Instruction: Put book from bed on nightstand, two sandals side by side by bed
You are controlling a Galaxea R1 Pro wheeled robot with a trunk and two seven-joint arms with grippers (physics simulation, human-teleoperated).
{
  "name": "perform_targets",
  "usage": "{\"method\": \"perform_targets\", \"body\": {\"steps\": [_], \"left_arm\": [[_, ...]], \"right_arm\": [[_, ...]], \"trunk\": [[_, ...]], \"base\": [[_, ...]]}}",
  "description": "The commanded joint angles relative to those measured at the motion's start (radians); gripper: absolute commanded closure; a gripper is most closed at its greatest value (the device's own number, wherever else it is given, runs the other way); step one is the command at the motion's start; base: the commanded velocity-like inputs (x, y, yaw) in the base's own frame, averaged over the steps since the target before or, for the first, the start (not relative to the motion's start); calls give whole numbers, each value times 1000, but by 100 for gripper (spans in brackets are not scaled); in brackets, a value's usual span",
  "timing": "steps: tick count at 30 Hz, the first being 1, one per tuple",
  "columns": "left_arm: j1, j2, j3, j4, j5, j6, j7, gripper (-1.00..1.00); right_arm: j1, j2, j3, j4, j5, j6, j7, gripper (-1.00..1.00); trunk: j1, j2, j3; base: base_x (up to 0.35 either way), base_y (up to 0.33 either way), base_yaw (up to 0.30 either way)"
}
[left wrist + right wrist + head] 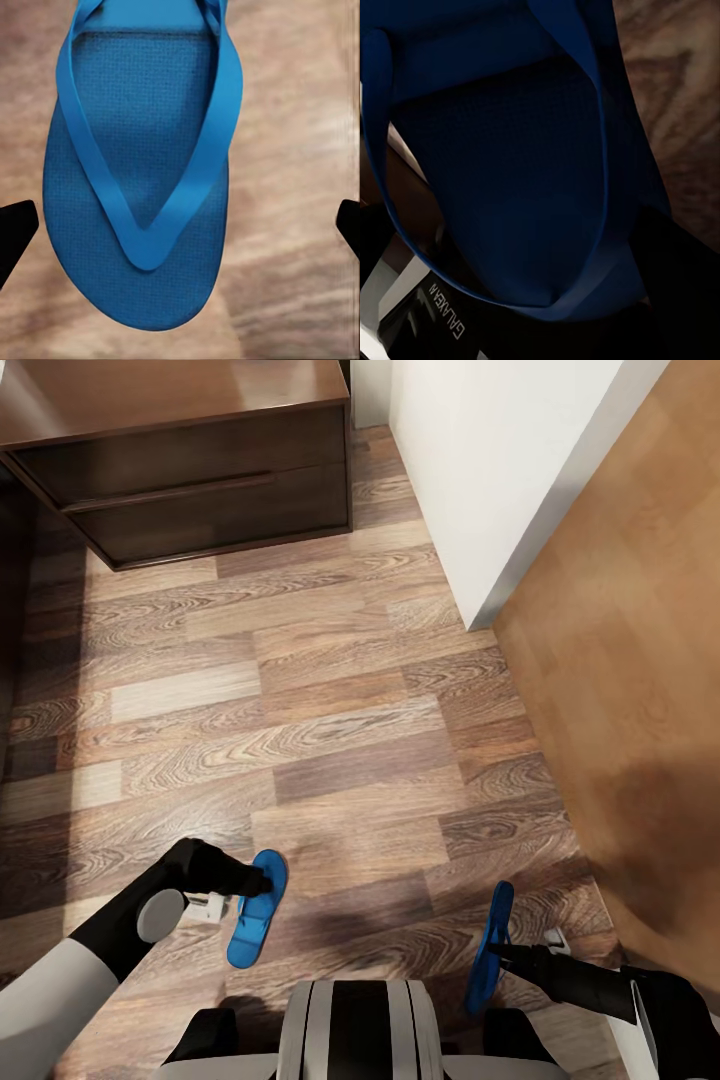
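Note:
One blue sandal lies flat on the plank floor, strap side up, just ahead of my base. My left gripper hovers over its upper end; in the left wrist view the sandal sits between the two black fingertips, which stand wide open. The second blue sandal hangs on edge above the floor to the right, with my right gripper shut on it. Up close that sandal looks dark and shadowed. A nightstand stands at the far left. The book and the bed are out of view.
A white wall corner juts in at the upper right, with a brown wooden panel beside it. A dark surface runs along the left edge. Wood-plank floor stretches between me and the nightstand.

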Motion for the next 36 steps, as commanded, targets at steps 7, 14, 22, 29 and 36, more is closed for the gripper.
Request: {"method": "perform_targets", "body": {"steps": [7,14,22,29,36], "left_arm": [[0,4,1,-1,9,-1,-9,-100],[0,2,2,-1,9,-1,-9,-100],[0,2,1,-1,9,-1,-9,-100],[0,1,1,-1,9,-1,-8,-100],[0,1,1,-1,9,-1,-8,-100]], "right_arm": [[-1,1,-4,-1,10,10,10,100],[-1,1,-4,-1,10,10,10,100],[-1,1,-4,-1,10,10,10,100],[-1,0,-4,-1,10,10,10,100],[-1,0,-4,-1,10,10,10,100]], "trunk": [[1,-1,-8],[2,-1,-16],[3,-2,-31],[4,-3,-39],[6,-4,-55]], "base": [[0,0,0],[0,0,0],[0,0,0],[0,0,0],[0,0,0]]}}
